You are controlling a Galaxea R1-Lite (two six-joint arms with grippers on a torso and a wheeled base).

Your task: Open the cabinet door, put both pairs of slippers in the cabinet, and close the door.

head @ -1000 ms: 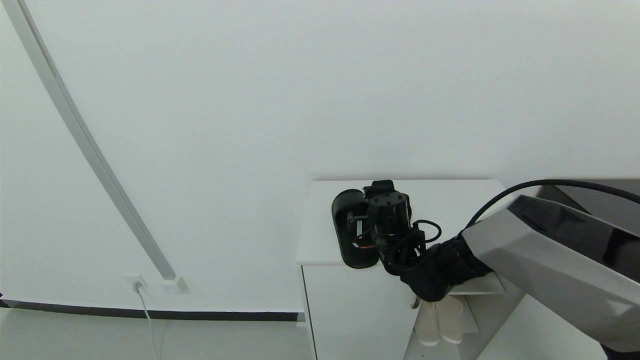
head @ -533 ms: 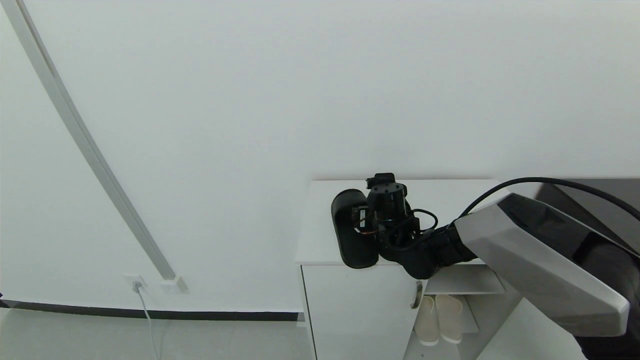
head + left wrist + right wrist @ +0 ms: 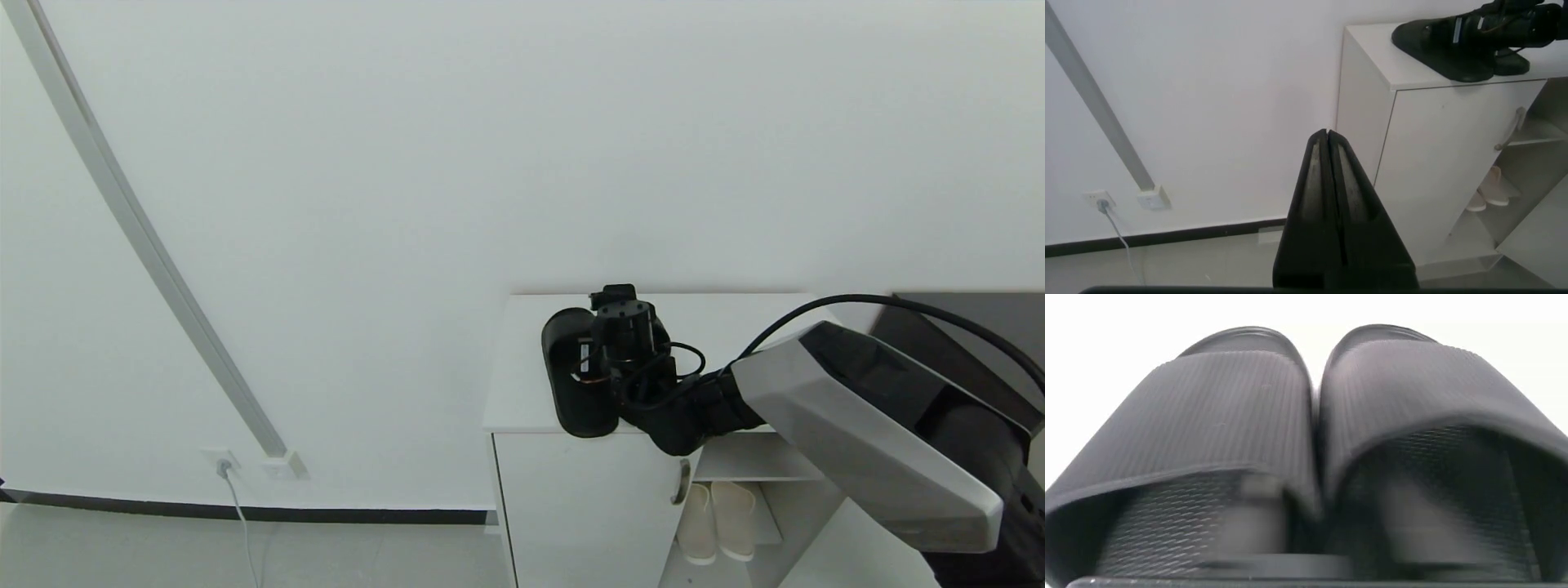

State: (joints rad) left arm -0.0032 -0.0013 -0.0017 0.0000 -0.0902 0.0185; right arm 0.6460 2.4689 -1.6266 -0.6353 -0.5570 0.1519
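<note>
A pair of black slippers [image 3: 574,384] lies side by side on the white cabinet's top [image 3: 735,327], near its front left corner. My right gripper [image 3: 594,369] is at the slippers from their right. In the right wrist view the two black straps [image 3: 1233,416] are very close, and my right gripper [image 3: 1331,502] is closing with one blurred finger under each strap. A pair of beige slippers [image 3: 718,510] stands on a lower shelf inside the cabinet, whose right door is open. My left gripper [image 3: 1328,143] hangs shut with nothing in it, left of the cabinet [image 3: 1437,155].
The cabinet's left door [image 3: 580,506] is closed, with a metal handle [image 3: 682,482] at its right edge. A wall socket [image 3: 219,464] with a cable and a slanted grey conduit [image 3: 139,229] are on the wall to the left. Bare floor lies left of the cabinet.
My right wrist has moved over the cabinet top, closer in on the black slippers, uncovering the door handle. The slippers have not moved.
</note>
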